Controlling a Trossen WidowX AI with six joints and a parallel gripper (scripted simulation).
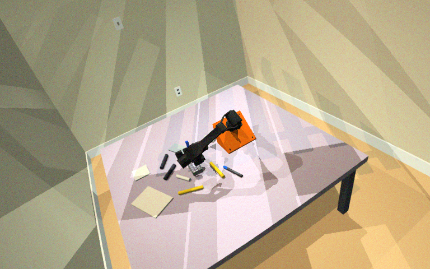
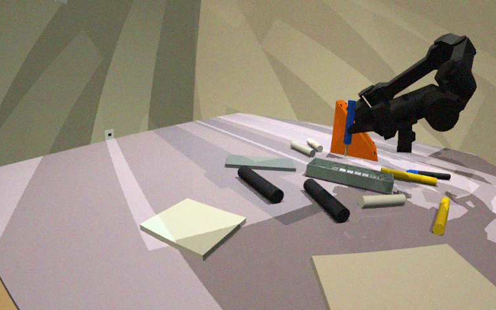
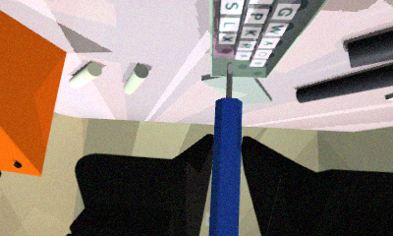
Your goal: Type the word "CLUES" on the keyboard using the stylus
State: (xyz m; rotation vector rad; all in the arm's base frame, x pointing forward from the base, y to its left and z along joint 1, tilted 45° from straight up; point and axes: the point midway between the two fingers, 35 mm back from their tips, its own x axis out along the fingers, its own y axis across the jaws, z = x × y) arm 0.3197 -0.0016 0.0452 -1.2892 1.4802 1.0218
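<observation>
My gripper (image 2: 351, 128) (image 3: 227, 142) is shut on the blue stylus (image 1: 187, 143) (image 2: 350, 115) (image 3: 226, 167). The stylus is nearly upright, its thin grey tip pointing down. In the exterior view the tip appears just above the back edge of the green keyboard (image 2: 343, 181) (image 3: 220, 71). In the wrist view the tip overlaps the keyboard's end, beside a pinkish key (image 3: 223, 50) and below the X key (image 3: 227, 38). The L key (image 3: 230, 23) and S key (image 3: 230, 6) are readable. Contact between tip and keyboard cannot be made out. The arm covers part of the keyboard in the top view.
Two black cylinders (image 2: 260, 184) (image 2: 325, 201), a cream cylinder (image 2: 383, 200) and a yellow stick (image 2: 408, 176) lie near the keyboard. Another yellow stick (image 1: 190, 190), a dark blue-ended marker (image 1: 233, 171), pale pads (image 1: 152, 202) (image 1: 140, 172) and a grey-green slab (image 2: 260, 163) lie farther out.
</observation>
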